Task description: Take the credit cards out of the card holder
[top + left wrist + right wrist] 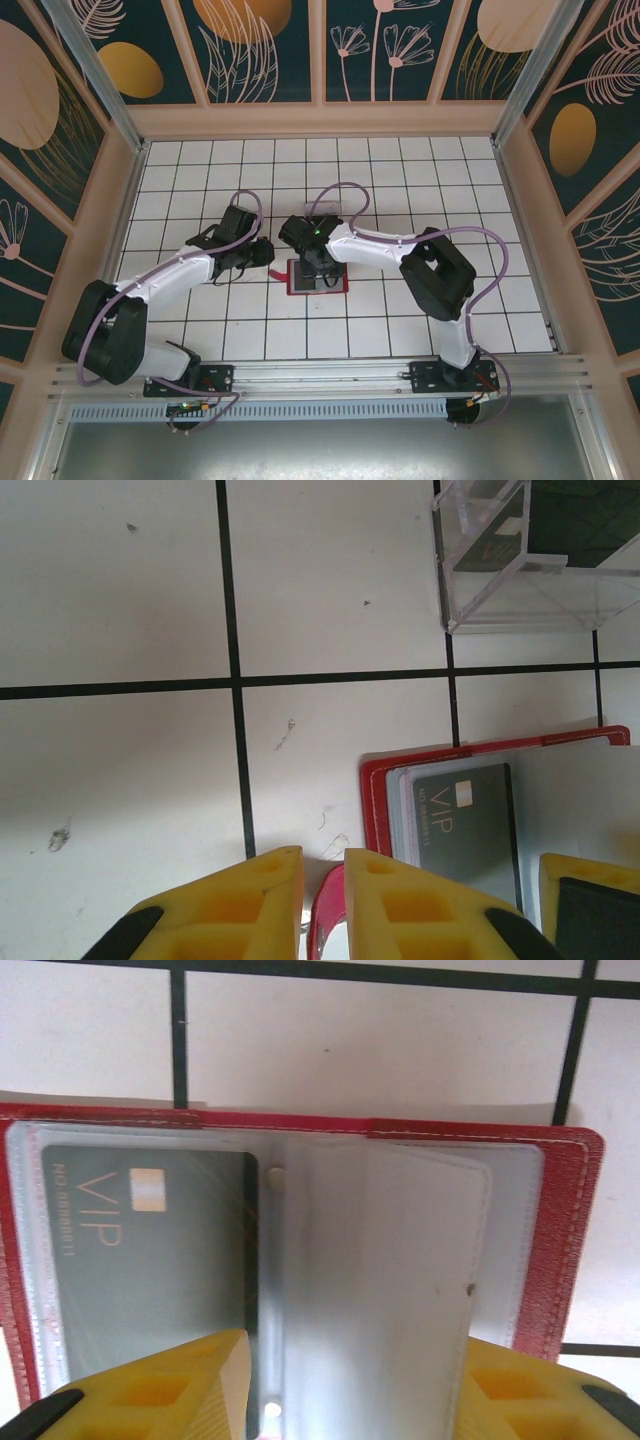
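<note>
Just off the card holder's [580, 1240] left edge, your left gripper [323, 855] is nearly closed and hangs above the red closing tab, not holding it. Over the see-through sleeves, your right gripper [355, 1345] hangs with its jaws spread and a raised clear sleeve between them. The dark grey VIP card [150, 1240], the one credit card clearly on view, sits fully inside the left sleeve. If you close on plastic as well as card, the whole holder may lift or drag. A thin hold on that tab could slip under the pull. Further off stands the clear tray [520, 570], well apart from the wallet.
</note>
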Robot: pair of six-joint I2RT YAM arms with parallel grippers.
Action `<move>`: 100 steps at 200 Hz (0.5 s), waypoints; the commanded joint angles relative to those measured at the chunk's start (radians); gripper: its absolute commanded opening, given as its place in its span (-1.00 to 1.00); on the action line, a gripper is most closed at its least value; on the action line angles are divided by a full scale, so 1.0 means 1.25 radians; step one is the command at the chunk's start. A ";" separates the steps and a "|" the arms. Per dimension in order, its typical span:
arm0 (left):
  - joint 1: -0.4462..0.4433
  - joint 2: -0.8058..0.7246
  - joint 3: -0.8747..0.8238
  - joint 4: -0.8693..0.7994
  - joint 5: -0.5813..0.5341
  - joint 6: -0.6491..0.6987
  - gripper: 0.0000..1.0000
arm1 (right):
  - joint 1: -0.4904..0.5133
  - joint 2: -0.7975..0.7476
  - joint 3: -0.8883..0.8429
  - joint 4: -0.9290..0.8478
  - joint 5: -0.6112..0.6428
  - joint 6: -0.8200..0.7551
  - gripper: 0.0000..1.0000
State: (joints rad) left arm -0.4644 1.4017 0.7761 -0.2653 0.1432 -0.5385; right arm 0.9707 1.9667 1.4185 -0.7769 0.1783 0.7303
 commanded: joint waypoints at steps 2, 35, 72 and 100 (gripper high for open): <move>0.001 0.014 0.022 0.018 0.026 0.009 -0.60 | 0.008 -0.003 0.016 -0.055 0.060 0.000 -0.07; -0.003 0.034 0.021 0.029 0.055 -0.002 -0.62 | 0.002 -0.022 -0.011 -0.055 0.072 0.006 -0.07; -0.026 0.057 0.035 0.039 0.076 -0.013 -0.62 | -0.010 -0.042 -0.053 -0.040 0.075 0.008 -0.07; -0.057 0.084 0.051 0.034 0.066 -0.018 -0.62 | -0.021 -0.059 -0.085 -0.027 0.075 0.008 -0.07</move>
State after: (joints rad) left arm -0.5060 1.4788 0.7998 -0.2356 0.2127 -0.5472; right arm 0.9604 1.9465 1.3479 -0.8032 0.2249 0.7311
